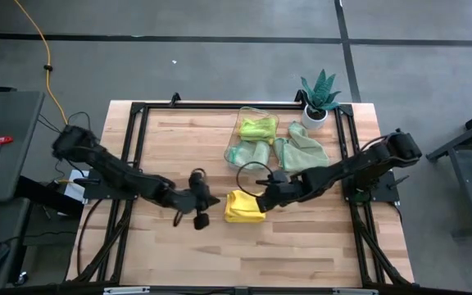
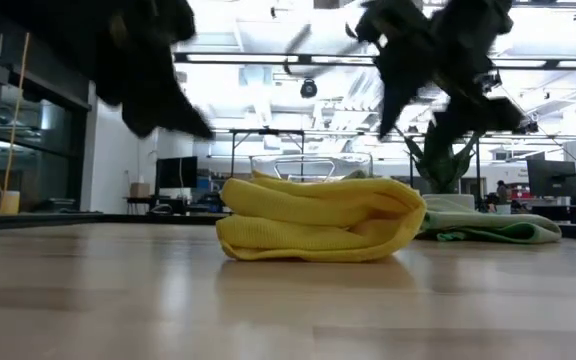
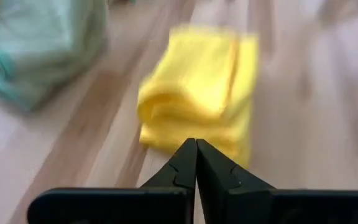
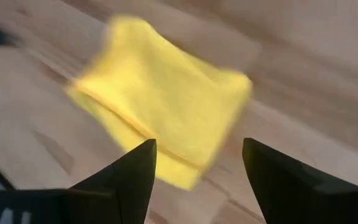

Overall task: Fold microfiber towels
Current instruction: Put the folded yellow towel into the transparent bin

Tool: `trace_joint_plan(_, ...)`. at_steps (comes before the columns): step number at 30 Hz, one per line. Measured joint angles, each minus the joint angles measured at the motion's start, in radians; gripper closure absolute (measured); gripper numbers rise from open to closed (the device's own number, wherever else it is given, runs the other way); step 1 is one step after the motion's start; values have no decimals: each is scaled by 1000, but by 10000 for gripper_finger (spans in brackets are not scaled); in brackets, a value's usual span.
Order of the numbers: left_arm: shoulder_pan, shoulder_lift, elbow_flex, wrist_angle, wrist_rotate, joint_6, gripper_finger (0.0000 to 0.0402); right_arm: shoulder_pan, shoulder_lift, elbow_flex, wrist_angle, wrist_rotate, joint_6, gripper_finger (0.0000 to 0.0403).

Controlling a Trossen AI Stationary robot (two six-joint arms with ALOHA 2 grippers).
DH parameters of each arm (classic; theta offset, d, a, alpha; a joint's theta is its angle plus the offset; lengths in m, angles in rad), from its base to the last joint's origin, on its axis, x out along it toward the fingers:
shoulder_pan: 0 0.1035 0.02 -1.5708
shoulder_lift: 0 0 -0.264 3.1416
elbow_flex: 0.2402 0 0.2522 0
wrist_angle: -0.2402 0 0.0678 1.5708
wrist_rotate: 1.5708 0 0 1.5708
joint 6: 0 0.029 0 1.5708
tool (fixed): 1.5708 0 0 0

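a pale wooden tabletop (image 1: 170, 246) in a dark frame stands on a grey floor, and the low view looks past it into a bright workshop with ceiling lights and monitors. the yellow towel (image 1: 243, 206) lies near the middle of the board, already folded into a thick, rounded bundle of several layers. the left pincer (image 1: 200, 201) is just to its left, not touching, and its own camera shows the two dark fingers (image 3: 185, 168) pressed together with nothing between them. the right pincer (image 1: 270, 198) is at the bundle's right edge, above it, with its fingers (image 4: 129, 177) spread wide and empty on either side of the cloth below.

farther back and right, a clear bin (image 1: 256, 123) holds a lime green towel (image 1: 257, 129), a pale mint towel (image 1: 247, 153) lies crumpled in the front part of the bin, and another green towel (image 1: 301, 149) is heaped to the right of that, beside a small potted plant (image 1: 318, 97).

the cloth looks very light, soft and limp, with a napped face that should grip rather than slide. it will sag and unfold if lifted by one layer, so i judge the safest hold is across the whole stack at a folded edge, pinching all layers together. a loose towel is best taken at two corners, one per pincer.
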State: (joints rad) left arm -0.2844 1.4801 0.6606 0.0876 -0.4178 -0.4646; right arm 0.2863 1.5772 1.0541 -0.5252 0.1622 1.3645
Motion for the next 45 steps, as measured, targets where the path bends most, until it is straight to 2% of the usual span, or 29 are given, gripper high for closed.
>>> trace_joint_plan(3, -37, -86, -38, 44, -55, -36, 401, 9, 0, -88, 71, -41, 71, 171)
trace_joint_plan(6, -73, -121, -55, 65, -122, -76, 401, 11, 0, -202, 259, -62, 153, 171)
trace_joint_plan(11, -113, -116, -55, 72, -176, -138, 401, -2, 1, -366, 597, 10, 283, 171)
trace_joint_plan(13, -119, -96, -52, 88, -178, -173, 401, -9, 4, -395, 673, 21, 298, 171)
trace_joint_plan(22, -122, -51, -53, 108, -218, -290, 401, -14, 118, -344, 694, -64, 285, 171)
trace_joint_plan(32, -122, -36, -54, 96, -231, -292, 401, -13, 209, -280, 711, -61, 290, 174)
trace_joint_plan(34, -122, -37, -54, 96, -226, -291, 401, -12, 216, -280, 705, -55, 302, 190)
trace_joint_plan(36, -129, -79, -55, 88, -223, -266, 401, -12, 219, -280, 700, -51, 292, 230)
trace_joint_plan(40, -146, -210, -53, 89, -226, -189, 402, -12, 221, -283, 695, -45, 239, 366)
trace_joint_plan(41, -150, -246, -54, 88, -230, -167, 402, -12, 221, -283, 700, -42, 226, 382)
trace_joint_plan(45, -162, -400, -53, 90, -270, -104, 402, -26, 207, -283, 700, -77, 203, 391)
